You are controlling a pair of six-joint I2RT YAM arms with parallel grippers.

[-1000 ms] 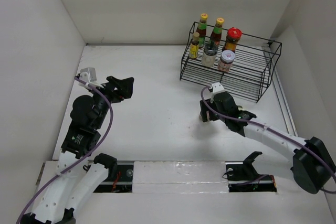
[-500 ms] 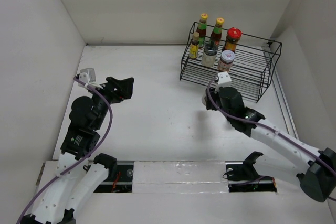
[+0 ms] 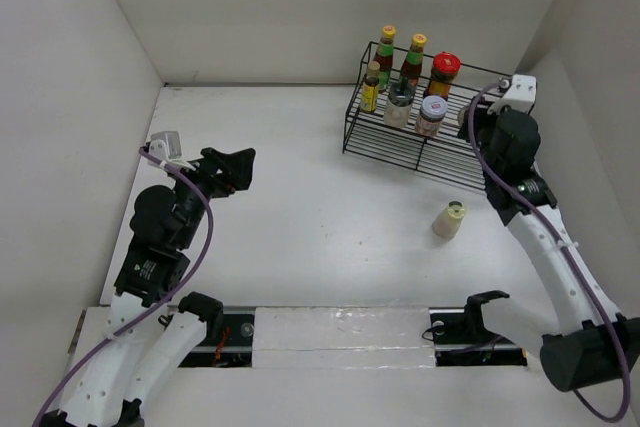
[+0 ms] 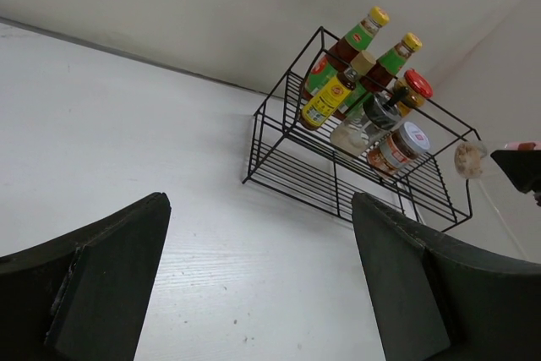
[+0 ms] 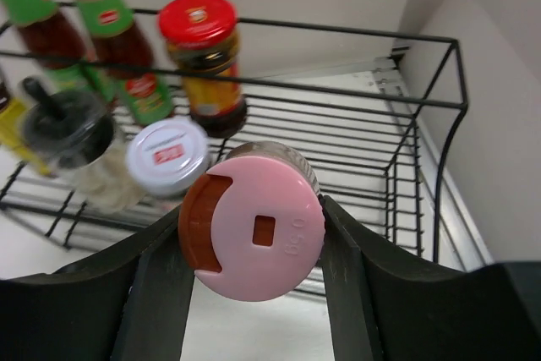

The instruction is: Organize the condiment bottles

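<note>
Six condiment bottles sit in the black wire rack (image 3: 468, 152), all in its left half: tall yellow-capped bottles (image 3: 386, 51) at the back with the red-lidded jar (image 3: 444, 71), and the small yellow bottle (image 3: 371, 88), grinder (image 3: 399, 102) and white-lidded jar (image 3: 431, 115) in front. The right gripper (image 5: 254, 238) is clamped on the pink-capped jar (image 5: 264, 196), a finger on each side, holding it in the air over the rack's bare right half, near the white-lidded jar; it is not set down yet. The cream bottle (image 3: 449, 219) stands alone on the table (image 3: 300, 177) in front of the rack, apart from it. The left gripper (image 3: 236, 167) has its jaws spread and holds nothing, well apart from the rack. Looks mostly done: what's left is to lower and release the pink-capped jar, then fetch the cream bottle
</note>
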